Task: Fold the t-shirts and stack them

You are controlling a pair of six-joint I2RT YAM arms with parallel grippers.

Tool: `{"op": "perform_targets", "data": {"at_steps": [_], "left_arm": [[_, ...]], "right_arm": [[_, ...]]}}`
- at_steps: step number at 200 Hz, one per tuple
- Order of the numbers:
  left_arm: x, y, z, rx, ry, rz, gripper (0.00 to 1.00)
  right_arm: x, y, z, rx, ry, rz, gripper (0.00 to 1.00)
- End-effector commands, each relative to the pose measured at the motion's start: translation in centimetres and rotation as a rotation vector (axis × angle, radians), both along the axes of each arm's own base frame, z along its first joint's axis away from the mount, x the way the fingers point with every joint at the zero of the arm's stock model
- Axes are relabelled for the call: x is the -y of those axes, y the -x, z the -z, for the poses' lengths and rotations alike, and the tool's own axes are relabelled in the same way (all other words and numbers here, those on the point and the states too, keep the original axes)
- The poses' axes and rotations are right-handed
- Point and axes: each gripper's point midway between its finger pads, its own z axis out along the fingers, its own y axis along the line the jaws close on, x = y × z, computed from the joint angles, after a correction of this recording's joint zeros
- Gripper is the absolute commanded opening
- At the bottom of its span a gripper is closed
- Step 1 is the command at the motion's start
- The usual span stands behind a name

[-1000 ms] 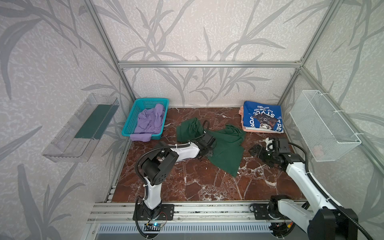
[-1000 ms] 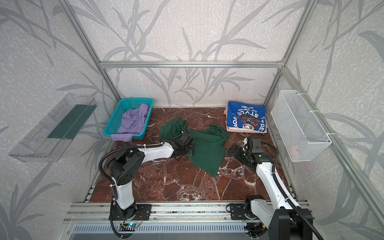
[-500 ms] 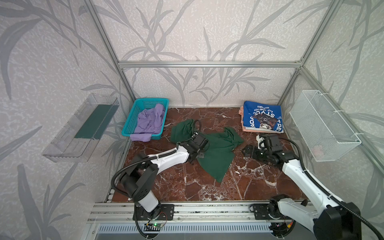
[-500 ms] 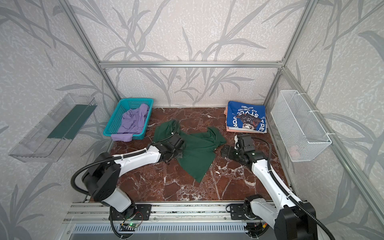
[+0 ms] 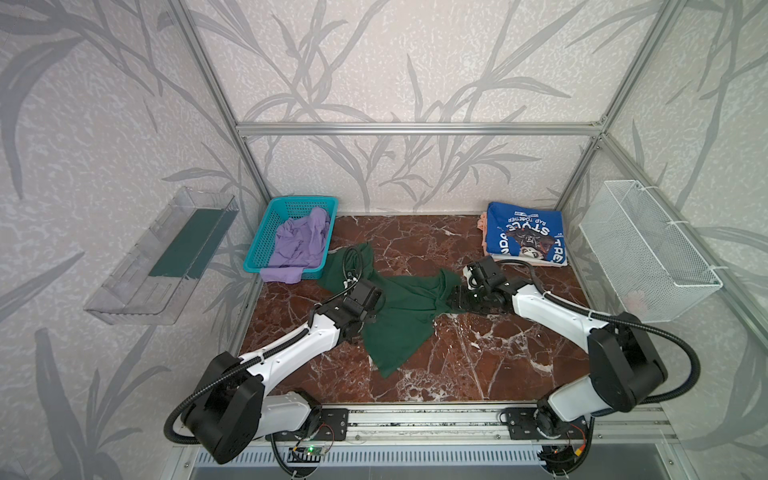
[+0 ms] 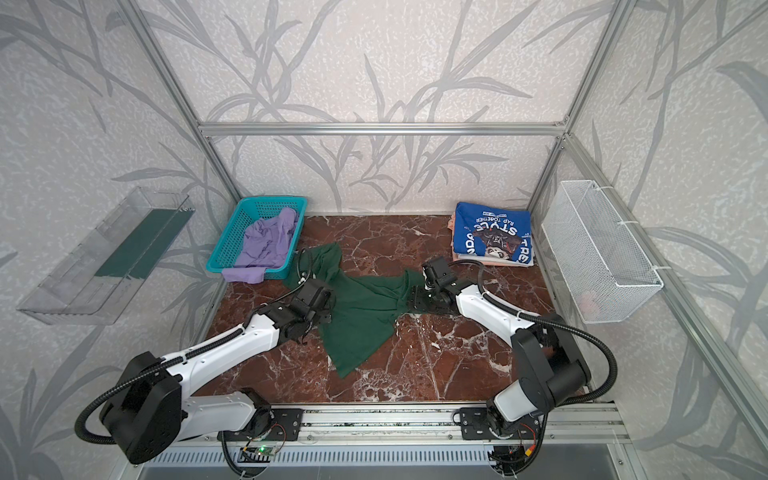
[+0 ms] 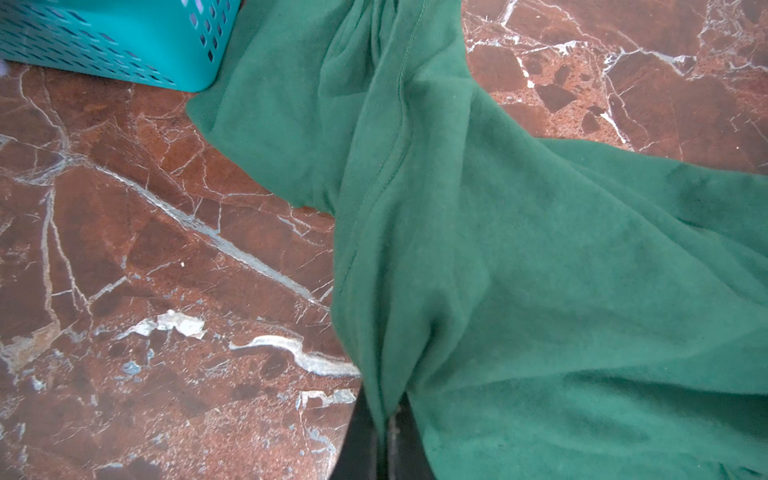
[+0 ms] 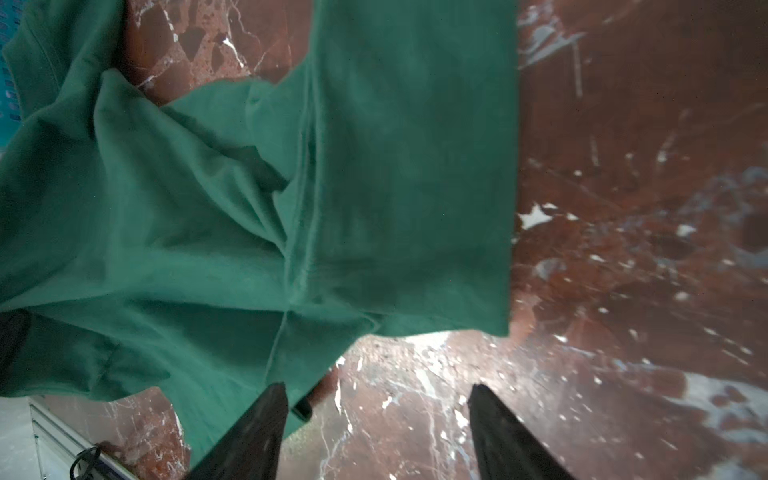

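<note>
The dark green t-shirt [image 5: 409, 309] [image 6: 361, 318] lies crumpled and stretched across the marble table, one end reaching the turquoise basket. My left gripper [image 7: 382, 424] is shut on a fold of it [image 7: 498, 249], at the shirt's left side [image 5: 370, 301]. My right gripper [image 8: 376, 392] is open at the shirt's right edge [image 5: 457, 297]; one finger [image 8: 266, 419] lies over the cloth's hem [image 8: 291, 208]. A lavender t-shirt [image 5: 301, 243] fills the basket. The folded blue t-shirt [image 5: 525, 237] rests on a peach t-shirt [image 5: 482, 222] at the back right.
The turquoise basket [image 5: 266, 232] stands at the back left, touching the green cloth. A white wire basket [image 5: 648, 249] hangs on the right wall and a clear shelf [image 5: 166, 253] on the left wall. Bare marble [image 5: 478, 357] shows in front.
My left gripper shut on the green shirt and dragged it left toward the basket. My right gripper moved left to the shirt's right edge, and its jaws narrowed.
</note>
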Motion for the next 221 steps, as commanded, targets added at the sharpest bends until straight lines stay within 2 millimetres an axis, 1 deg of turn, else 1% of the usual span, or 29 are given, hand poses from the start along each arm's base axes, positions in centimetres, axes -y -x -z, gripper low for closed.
{"op": "perform_targets", "data": {"at_steps": [1,18,36,42,45,51,76,90,117,124,137,151,161,166,181,195,206,221], "left_arm": [[-0.6,0.0,-0.3,0.022,0.008,-0.034,0.0],[-0.7,0.0,-0.3,0.023,0.01,-0.032,0.0],[-0.8,0.0,-0.4,0.023,0.009,-0.034,0.0],[-0.8,-0.1,-0.6,0.024,0.013,-0.033,0.0],[-0.8,-0.1,-0.6,0.025,0.014,-0.032,0.0],[-0.7,-0.1,-0.8,0.026,0.019,-0.028,0.0],[-1.0,-0.2,-1.3,0.036,0.017,-0.031,0.0],[-1.2,-0.2,-1.3,0.041,0.019,-0.038,0.0],[-1.3,-0.3,-1.2,0.037,0.027,-0.041,0.0],[-1.3,-0.4,-1.1,0.033,0.028,-0.04,0.0],[-1.2,-0.4,-1.0,0.031,0.037,-0.038,0.0],[-1.0,-0.5,-1.0,0.03,0.048,-0.034,0.0],[-1.0,-0.7,-1.1,0.032,0.048,-0.035,0.0],[-1.1,-0.8,-1.2,0.033,0.047,-0.037,0.0],[-1.0,-1.8,-1.9,0.046,0.07,-0.035,0.0],[-0.9,-3.6,-3.4,0.061,0.114,-0.041,0.0],[-0.5,-5.8,-5.2,0.093,0.149,-0.038,0.0],[0.2,-9.2,-8.4,0.159,0.164,-0.024,0.0]], "right_arm": [[-2.0,-1.7,-0.7,0.048,-0.049,-0.015,0.65],[-2.4,-2.5,-0.1,0.04,-0.036,-0.02,0.62],[-2.6,-3.0,0.7,0.015,0.001,-0.028,0.5],[-2.4,-3.1,0.6,0.014,0.018,-0.024,0.46],[-2.1,-3.1,1.5,-0.009,0.04,-0.018,0.45],[-1.9,-3.0,1.9,-0.019,0.063,-0.015,0.44],[-1.1,-3.4,1.6,0.001,0.106,-0.005,0.43],[-0.8,-3.7,1.4,0.019,0.123,0.004,0.38],[-0.9,-4.3,1.5,0.01,0.14,0.0,0.28],[-1.0,-4.4,1.6,0.007,0.143,-0.002,0.25],[-1.0,-4.6,1.9,0.01,0.154,-0.006,0.14],[-0.7,-4.9,2.2,0.012,0.174,0.0,0.08],[-0.6,-5.3,2.2,0.018,0.175,-0.004,0.0],[-0.5,-5.5,2.1,0.019,0.175,-0.004,0.0],[-0.1,-6.3,1.4,0.028,0.183,0.001,0.0],[0.3,-7.9,0.0,0.062,0.183,0.007,0.0],[0.6,-9.7,-1.6,0.107,0.182,0.007,0.0],[1.2,-12.5,-4.3,0.187,0.202,0.009,0.0]]}}
